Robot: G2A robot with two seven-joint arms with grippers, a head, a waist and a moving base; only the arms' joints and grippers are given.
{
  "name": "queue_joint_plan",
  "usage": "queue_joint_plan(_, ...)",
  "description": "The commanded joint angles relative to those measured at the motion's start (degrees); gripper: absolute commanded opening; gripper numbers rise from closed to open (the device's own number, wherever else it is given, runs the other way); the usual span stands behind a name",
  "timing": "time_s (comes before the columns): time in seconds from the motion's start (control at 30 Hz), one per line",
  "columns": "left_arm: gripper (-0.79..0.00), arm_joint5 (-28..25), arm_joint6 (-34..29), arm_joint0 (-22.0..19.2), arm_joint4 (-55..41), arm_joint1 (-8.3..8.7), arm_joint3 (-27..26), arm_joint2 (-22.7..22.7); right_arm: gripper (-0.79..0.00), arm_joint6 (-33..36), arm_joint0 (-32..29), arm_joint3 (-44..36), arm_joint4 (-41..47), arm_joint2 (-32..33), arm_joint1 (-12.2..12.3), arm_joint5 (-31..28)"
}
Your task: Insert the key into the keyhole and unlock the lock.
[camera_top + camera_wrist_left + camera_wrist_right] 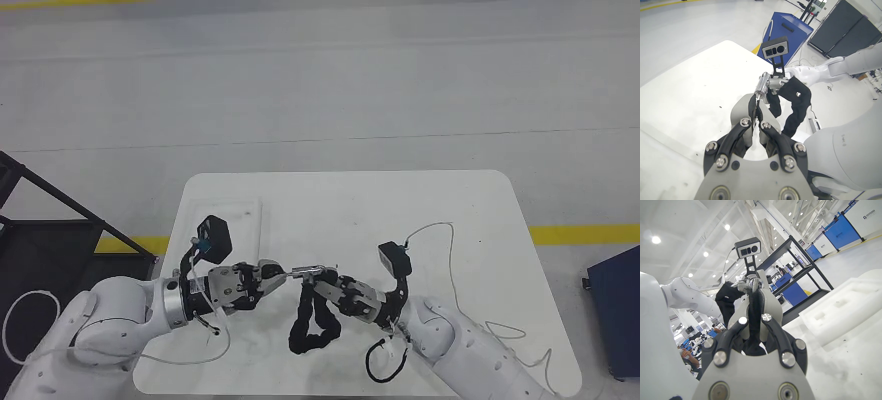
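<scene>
Key (754, 113) mostly hidden inside the left claw (755, 103).

The chrome lock cylinder (762, 86) hung over the table's middle, its black-sleeved chain (795, 111) drooping below. The dark-headed key (755, 111) met its keyhole end from nine o'clock.

White arms (105, 320); left claw (756, 103) grey, black links, silver screws, seemingly dark pads (752, 107).

The lock (762, 87) barrel is polished chrome metal, super glossy, and its sleeve (797, 113) is matt black woven cloth with a metal rivet. The key (757, 98) blade looks like bare metal. The left end effector (756, 106) has smooth pale plastic fingers, glossy black links and shiny steel bolts. The desk (696, 75) is smooth matt white.
</scene>
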Motion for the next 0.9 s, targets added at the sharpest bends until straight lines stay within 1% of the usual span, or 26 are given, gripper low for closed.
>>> queue_joint_plan(0.0, -0.785, -0.2, 1.0, 0.8, 1.9, -0.08, -0.3, 0.0, -0.785, 0.4, 0.0, -0.1, 0.6, 0.0, 0.0, 0.0)
queue_joint_plan(0.23, -0.785, -0.6, 5.4, 1.7, 9.3, -0.47, -1.4, 0.3, -0.785, 1.4, -0.1, -0.5, 2.1, 0.1, 0.1, 0.0)
queue_joint_plan(0.3, -0.785, 0.2, 7.7, 2.0, 14.4, -0.66, -2.7, 0.3, -0.785, 1.6, -0.1, -0.6, 2.4, 0.2, 0.1, 0.0)
queue_joint_plan(0.53, -0.785, 4.2, 19.9, 6.0, 29.4, -1.64, -6.2, 1.2, -0.785, 2.4, -0.3, -1.0, 3.4, 0.3, 0.0, 0.0)
queue_joint_plan(0.63, -0.785, 6.5, 25.8, 7.5, 36.8, -2.06, -6.9, 1.7, -0.785, 2.7, -0.4, -1.3, 3.7, 0.4, 0.0, 0.0)
queue_joint_plan(0.73, -0.785, 7.9, 31.5, 9.0, 42.5, -2.45, -6.2, 3.0, -0.785, 3.0, -0.4, -1.3, 3.9, 0.6, 0.0, 0.0)
queue_joint_plan(0.87, -0.785, 8.8, 37.1, 8.4, 49.2, -2.80, -3.0, 3.9, -0.785, 3.3, -0.6, -1.5, 4.2, 0.8, 0.0, 0.0)
